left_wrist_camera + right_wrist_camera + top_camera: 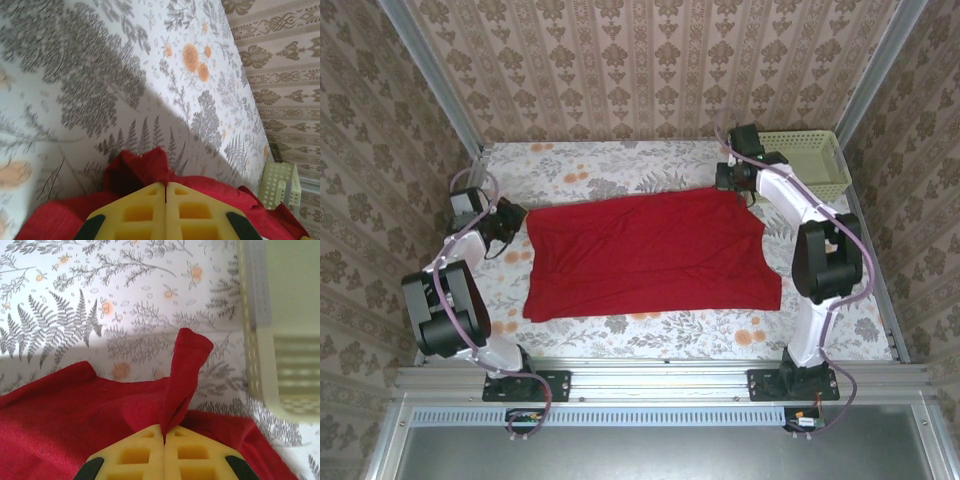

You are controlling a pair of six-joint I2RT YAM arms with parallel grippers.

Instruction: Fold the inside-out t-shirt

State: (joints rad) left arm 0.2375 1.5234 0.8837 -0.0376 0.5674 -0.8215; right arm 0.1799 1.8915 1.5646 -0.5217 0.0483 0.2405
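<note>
One red t-shirt lies between two pincers, the left pincer and the right pincer, carried by two arms, the left arm and the right arm, with one green basket just beside the right pincer, on one floral tabletop.

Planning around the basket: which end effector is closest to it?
The right end effector, pinching the red t-shirt's far corner beside the pale green basket; the left end effector grips the opposite corner, away from it.
</note>
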